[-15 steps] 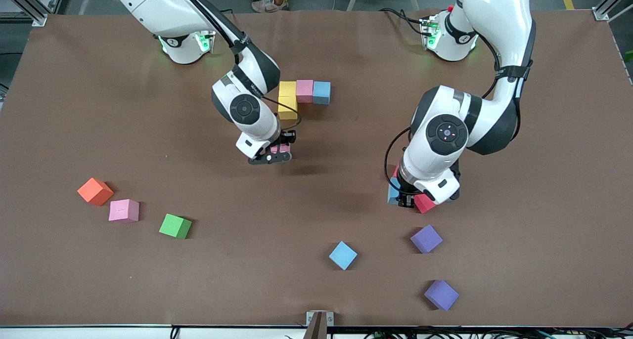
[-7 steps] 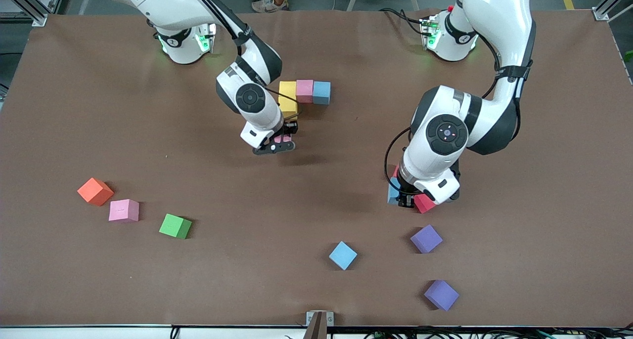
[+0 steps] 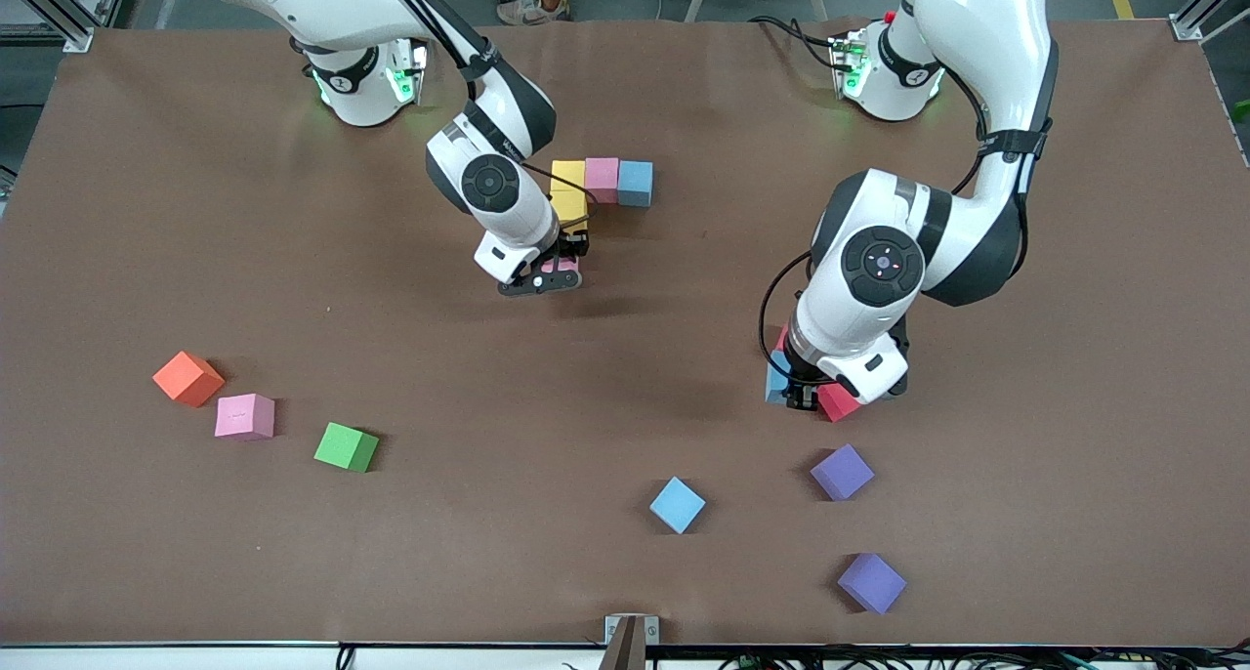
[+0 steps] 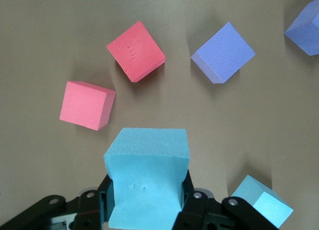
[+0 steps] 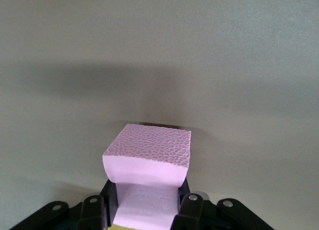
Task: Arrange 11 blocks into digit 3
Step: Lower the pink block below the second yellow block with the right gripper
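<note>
The started digit 3 is a row of yellow [image 3: 567,174], pink [image 3: 602,179] and light blue [image 3: 635,183] blocks with a second yellow block [image 3: 565,211] against the first. My right gripper [image 3: 549,272] is shut on a pink block [image 5: 149,158], low and right beside that second yellow block. My left gripper [image 3: 796,389] is shut on a light blue block [image 4: 147,180], high above a red block [image 3: 838,402]. The left wrist view also shows that red block [image 4: 135,51] and a pinkish-red block [image 4: 87,104].
Loose near the front edge are a light blue block [image 3: 677,504] and two purple blocks [image 3: 842,472] [image 3: 871,582]. Toward the right arm's end lie an orange cube [image 3: 187,378], a pink block [image 3: 244,416] and a green block [image 3: 346,446].
My right gripper has carried the pink block toward the robots' bases, up close to the second yellow block. The left arm and its light blue block have not moved.
</note>
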You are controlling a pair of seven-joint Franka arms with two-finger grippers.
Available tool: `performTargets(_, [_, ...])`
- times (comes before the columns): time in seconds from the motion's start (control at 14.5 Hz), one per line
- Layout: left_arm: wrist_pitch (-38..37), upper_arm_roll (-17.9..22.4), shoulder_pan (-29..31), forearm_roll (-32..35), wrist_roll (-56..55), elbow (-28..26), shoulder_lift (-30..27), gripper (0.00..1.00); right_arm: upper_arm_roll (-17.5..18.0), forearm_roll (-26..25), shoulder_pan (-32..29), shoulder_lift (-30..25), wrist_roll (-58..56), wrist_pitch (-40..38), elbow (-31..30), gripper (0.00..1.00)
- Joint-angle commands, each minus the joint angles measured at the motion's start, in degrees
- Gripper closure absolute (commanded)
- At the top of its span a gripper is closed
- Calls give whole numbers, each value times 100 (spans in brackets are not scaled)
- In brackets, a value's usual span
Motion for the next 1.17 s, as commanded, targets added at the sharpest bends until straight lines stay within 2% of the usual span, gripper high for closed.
performTargets(0.0, [-54, 14, -5, -147, 131, -21, -54, 83, 22, 178, -41, -190, -179, 196, -307, 57])
performTargets(0.55, [-54, 22, -5, -147, 131, -30, -54, 83, 109, 442, -6, -164, -304, 310, -369, 58])
performTargets(1.1, [-54, 22, -5, -147, 131, -21, -54, 83, 109, 442, -32, -137, -418, 311, -466, 57])
